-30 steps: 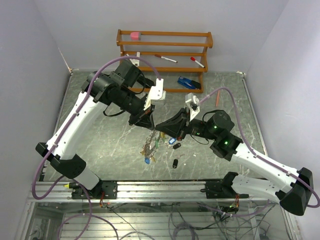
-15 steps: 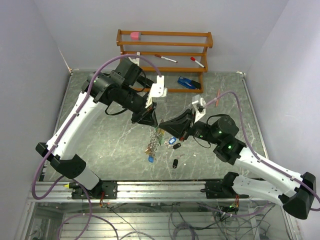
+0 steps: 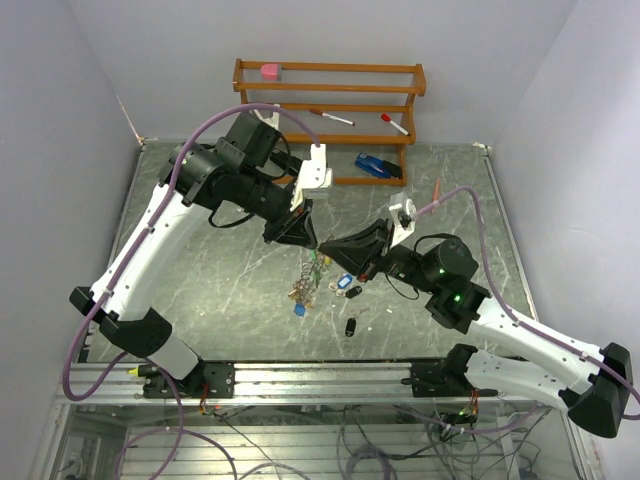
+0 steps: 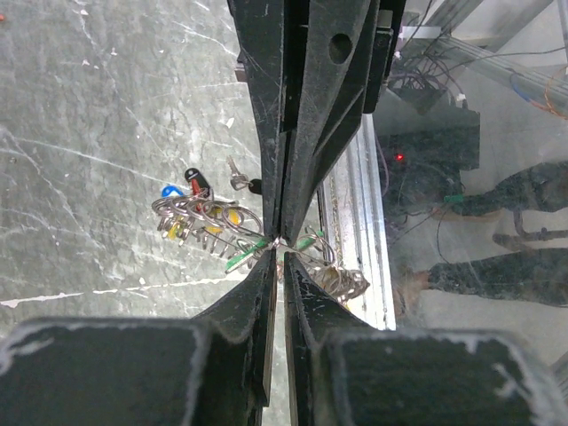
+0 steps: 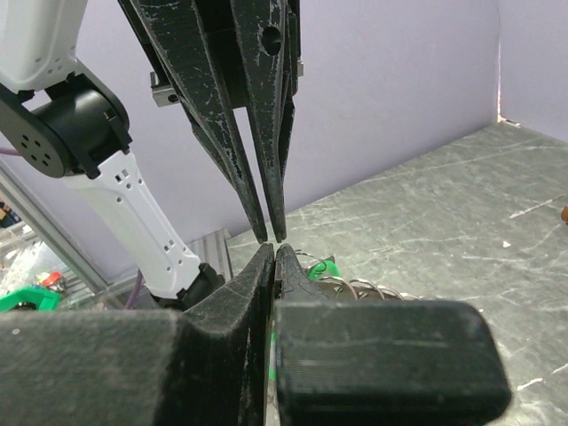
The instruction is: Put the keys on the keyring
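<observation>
The keyring (image 3: 307, 277) hangs as a cluster of wire loops and coloured tagged keys below the two gripper tips. It also shows in the left wrist view (image 4: 202, 217). My left gripper (image 3: 311, 243) is slightly open around the ring's thin wire, seen in its wrist view (image 4: 277, 254). My right gripper (image 3: 327, 247) meets it tip to tip and is shut (image 5: 273, 249), with a green key (image 5: 325, 267) at its jaws. That green key (image 4: 245, 257) crosses the tips in the left wrist view. Loose keys lie on the table: a blue one (image 3: 345, 283) and two black ones (image 3: 355, 292) (image 3: 350, 326).
A wooden rack (image 3: 330, 95) stands at the back with red-capped pens (image 3: 331, 117) and a pink block (image 3: 269, 71). A blue object (image 3: 377, 166) lies before the rack. The metal rail (image 3: 320, 375) runs along the near edge.
Both grippers stay tip to tip. The right arm has turned its wrist a little. The key cluster still dangles.
</observation>
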You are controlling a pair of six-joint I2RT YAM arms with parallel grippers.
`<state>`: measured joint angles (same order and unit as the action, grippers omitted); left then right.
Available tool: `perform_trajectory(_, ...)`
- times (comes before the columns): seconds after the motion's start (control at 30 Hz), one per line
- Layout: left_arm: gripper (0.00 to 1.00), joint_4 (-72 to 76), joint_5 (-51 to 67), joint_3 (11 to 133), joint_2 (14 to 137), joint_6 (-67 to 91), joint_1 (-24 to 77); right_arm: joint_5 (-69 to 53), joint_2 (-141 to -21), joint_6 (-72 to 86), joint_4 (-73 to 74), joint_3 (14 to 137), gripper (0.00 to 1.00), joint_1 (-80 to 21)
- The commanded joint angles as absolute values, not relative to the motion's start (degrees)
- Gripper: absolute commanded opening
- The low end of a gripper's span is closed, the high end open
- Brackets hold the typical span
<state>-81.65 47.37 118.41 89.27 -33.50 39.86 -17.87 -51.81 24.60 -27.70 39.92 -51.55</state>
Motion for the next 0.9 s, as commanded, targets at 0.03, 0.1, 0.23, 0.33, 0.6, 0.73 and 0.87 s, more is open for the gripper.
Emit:
perform_trajectory(0.03,0.17,-79.2,46.3,118.2,88.9,-32.8,39.9,-15.6,-50.7,23.4,-34.8,40.8,0.00,-52.7)
perform_trajectory(0.1,0.17,-78.1,45.0,118.4,88.2,-32.3,39.4,-15.3,-50.1,23.2,-34.5,41.2,0.00,-52.7)
perform_trajectory(0.23,0.19,-69.7,41.2,112.3,83.8,-29.9,38.3,-15.6,-49.7,22.9,-33.1,42.9,0.00,-52.7)
perform_trajectory(0.33,0.22,-63.3,40.4,106.3,79.5,-28.6,38.0,-15.1,-49.2,22.7,-31.9,44.1,0.00,-52.8)
perform_trajectory(0.6,0.26,-59.3,43.1,102.7,78.0,-28.2,38.0,-14.6,-49.5,23.9,-32.5,45.6,0.00,-52.7)
perform_trajectory(0.73,0.29,-57.5,46.8,101.4,77.3,-28.2,38.0,-14.2,-49.9,24.5,-33.4,45.2,0.00,-52.8)
perform_trajectory(0.87,0.31,-57.8,49.4,101.9,77.4,-29.0,37.9,-13.8,-50.8,24.8,-34.1,45.2,0.00,-52.8)
